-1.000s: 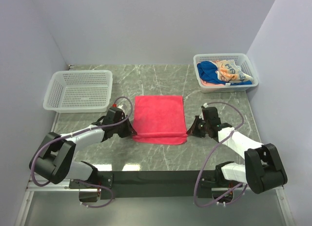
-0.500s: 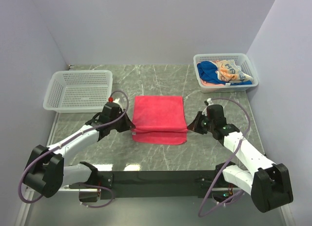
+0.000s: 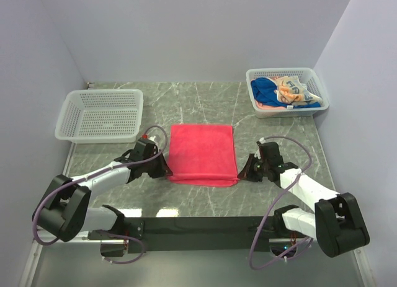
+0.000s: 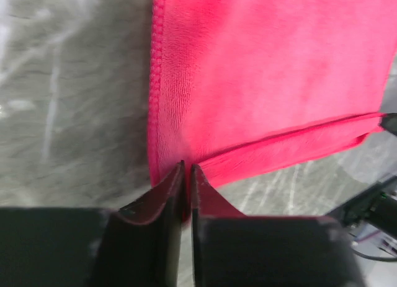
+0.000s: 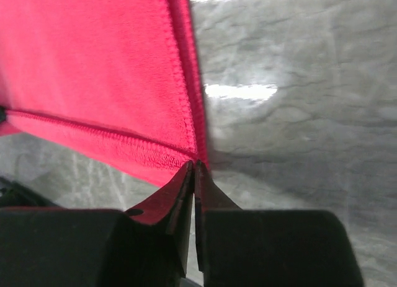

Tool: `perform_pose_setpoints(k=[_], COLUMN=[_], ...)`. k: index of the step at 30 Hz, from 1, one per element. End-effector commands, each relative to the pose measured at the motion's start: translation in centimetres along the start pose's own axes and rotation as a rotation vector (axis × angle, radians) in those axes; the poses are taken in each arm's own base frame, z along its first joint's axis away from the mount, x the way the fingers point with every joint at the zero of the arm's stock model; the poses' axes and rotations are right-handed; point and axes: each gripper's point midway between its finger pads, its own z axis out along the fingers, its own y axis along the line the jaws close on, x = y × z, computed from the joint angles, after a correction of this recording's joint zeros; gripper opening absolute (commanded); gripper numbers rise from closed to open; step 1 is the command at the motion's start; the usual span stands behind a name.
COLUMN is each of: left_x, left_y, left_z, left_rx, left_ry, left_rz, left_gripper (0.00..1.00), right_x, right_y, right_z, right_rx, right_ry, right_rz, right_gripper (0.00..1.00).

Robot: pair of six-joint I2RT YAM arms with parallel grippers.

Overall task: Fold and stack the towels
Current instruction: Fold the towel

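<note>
A pink-red towel (image 3: 203, 154) lies folded flat on the marble table, its doubled hem along the near edge. My left gripper (image 3: 166, 170) sits low at the near left corner. In the left wrist view its jaws (image 4: 187, 166) are pressed together on the towel (image 4: 267, 70), with red cloth in the slit. My right gripper (image 3: 243, 170) is at the near right corner. It (image 5: 196, 163) pinches the towel (image 5: 93, 64) at the stitched corner. More towels, a deep blue one (image 3: 265, 88) and a printed orange one (image 3: 293, 88), lie crumpled in the far right basket.
One white mesh basket (image 3: 285, 71) holds those towels at the back right. Another white mesh basket (image 3: 102, 93) stands at the back left with nothing in it. Grey walls close in three sides of the table (image 3: 205, 101).
Half a second ago both grippers held the near corners slightly further in. They have moved towards the near edge, and the towel now lies flatter.
</note>
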Motion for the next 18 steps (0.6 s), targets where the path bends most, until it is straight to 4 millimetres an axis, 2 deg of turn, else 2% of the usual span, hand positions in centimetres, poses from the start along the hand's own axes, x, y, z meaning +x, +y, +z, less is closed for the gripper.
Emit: perform_pose_setpoints(k=[1, 2, 3, 4, 5, 6, 7, 8, 12, 13, 15, 18], left_x=[-0.3, -0.1, 0.0, -0.3, 0.1, -0.1, 0.0, 0.0, -0.2, -0.6, -1.2, -2.2], left_y=[0.9, 1.0, 0.9, 0.4, 0.5, 0.0, 0.0, -0.2, -0.6, -1.0, -1.2, -1.7], left_z=[-0.4, -0.7, -0.9, -1.5, -1.9, -2.7, -3.1, -3.5, -5.5, -6.0, -6.4, -6.3], left_rx=[-0.043, -0.046, -0.044, -0.024, -0.030, -0.008, -0.007, 0.000, 0.017, 0.031, 0.031, 0.041], left_ry=[-0.028, -0.023, -0.025, -0.042, -0.035, -0.056, -0.060, -0.068, -0.119, -0.145, -0.172, -0.197], left_rz=[0.009, 0.009, 0.010, 0.015, 0.005, 0.009, 0.004, -0.007, -0.021, -0.017, -0.014, 0.004], left_gripper=[0.17, 0.22, 0.31, 0.36, 0.41, 0.50, 0.53, 0.55, 0.76, 0.78, 0.79, 0.75], right_x=[-0.9, -0.8, -0.8, -0.7, -0.5, -0.4, -0.1, 0.0, -0.2, -0.5, -1.4, -2.7], right_y=[-1.1, -1.0, -0.9, -0.6, -0.3, -0.1, 0.3, 0.8, 2.1, 2.5, 2.8, 4.2], right_z=[0.0, -0.3, -0.5, -1.0, -1.3, -1.7, -2.3, -2.8, -4.5, -4.9, -5.1, -5.1], right_rx=[0.049, 0.044, 0.039, 0.031, 0.018, 0.008, -0.006, -0.024, -0.067, -0.079, -0.083, -0.133], right_ry=[-0.047, -0.047, -0.049, -0.052, -0.046, -0.044, -0.044, -0.043, -0.083, -0.106, -0.147, -0.183], right_rz=[-0.021, -0.026, -0.036, -0.046, -0.055, -0.072, -0.084, -0.092, -0.130, -0.140, -0.164, -0.208], right_gripper=[0.16, 0.19, 0.22, 0.29, 0.33, 0.35, 0.40, 0.41, 0.50, 0.55, 0.56, 0.56])
